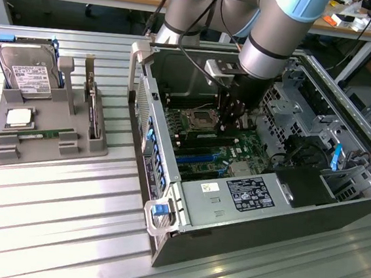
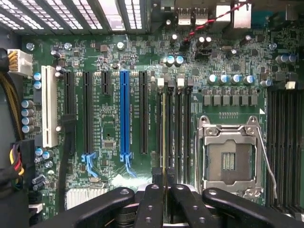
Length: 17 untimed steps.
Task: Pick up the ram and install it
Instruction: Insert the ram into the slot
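Black fingers (image 2: 152, 209) are sitting closest to my wrist camera, and I am reading the gripper (image 2: 164, 199) as pinched nearly shut on the ram (image 2: 164, 137), which I am seeing edge-on as 1 thin yellowish line running straight away from the fingertips. Taking the CPU socket (image 2: 231, 159) as my landmark, the ram is lying just beside it, over the bank of 4 black memory slots (image 2: 173, 128) that sits between the socket and the blue expansion slot (image 2: 124, 114). What matters now is alignment: the stick's long axis is running parallel to those slots, and its edge is appearing to sit over the slot furthest from the socket, though I cannot tell whether it is touching the slot or hanging just above. In the exterior view the gripper (image 1: 230, 120) is pointing straight down inside the open computer case (image 1: 162, 242), right next to the socket (image 1: 197, 120). Well apart from the socket, outside the case, the grey parts tray (image 1: 39, 151) is holding a hard drive (image 1: 26, 71) and a processor chip (image 1: 18, 117).
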Available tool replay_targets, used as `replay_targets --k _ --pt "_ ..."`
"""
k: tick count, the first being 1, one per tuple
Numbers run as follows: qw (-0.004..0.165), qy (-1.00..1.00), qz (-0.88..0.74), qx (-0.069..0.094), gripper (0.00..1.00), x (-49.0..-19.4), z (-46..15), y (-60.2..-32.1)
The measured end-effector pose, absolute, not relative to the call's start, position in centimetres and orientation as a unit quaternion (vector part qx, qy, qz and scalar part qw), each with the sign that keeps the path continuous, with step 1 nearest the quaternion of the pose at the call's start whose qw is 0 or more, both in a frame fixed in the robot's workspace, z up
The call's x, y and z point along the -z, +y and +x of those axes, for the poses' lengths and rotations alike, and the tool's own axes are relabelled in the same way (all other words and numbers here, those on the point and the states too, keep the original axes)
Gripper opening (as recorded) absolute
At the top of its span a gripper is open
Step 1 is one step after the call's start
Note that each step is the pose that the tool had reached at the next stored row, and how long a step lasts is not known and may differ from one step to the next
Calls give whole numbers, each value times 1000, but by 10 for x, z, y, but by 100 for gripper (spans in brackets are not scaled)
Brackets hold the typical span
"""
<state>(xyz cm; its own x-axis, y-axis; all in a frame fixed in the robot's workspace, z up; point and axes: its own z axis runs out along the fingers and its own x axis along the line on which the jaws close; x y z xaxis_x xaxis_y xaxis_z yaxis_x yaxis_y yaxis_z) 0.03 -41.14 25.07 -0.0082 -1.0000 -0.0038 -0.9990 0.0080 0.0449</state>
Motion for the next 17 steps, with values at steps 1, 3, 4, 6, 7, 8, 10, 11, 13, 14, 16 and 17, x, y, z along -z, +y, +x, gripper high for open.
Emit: replay_targets --k 1,3,4,6,7,8,10,11,13,14,16,17 --pt "14 -710 704 17 12 -250 -2 -411" --pt "14 -710 704 17 12 -247 -2 -413" --pt "14 -710 704 17 12 -246 -2 -413" --pt "14 -710 704 17 12 -245 -2 -414" --pt "14 -710 704 17 12 -244 -2 -413" --pt "14 -710 704 17 12 -243 -2 -413" --pt "14 -710 704 17 12 -242 -2 -413" --pt "14 -710 704 17 12 -242 -2 -412" --pt "14 -710 704 17 12 -241 -3 -412" --pt "14 -710 704 17 12 -241 -3 -412" --pt "14 -710 704 17 12 -238 -3 -412" --pt "15 -710 704 17 12 -238 -3 -412"
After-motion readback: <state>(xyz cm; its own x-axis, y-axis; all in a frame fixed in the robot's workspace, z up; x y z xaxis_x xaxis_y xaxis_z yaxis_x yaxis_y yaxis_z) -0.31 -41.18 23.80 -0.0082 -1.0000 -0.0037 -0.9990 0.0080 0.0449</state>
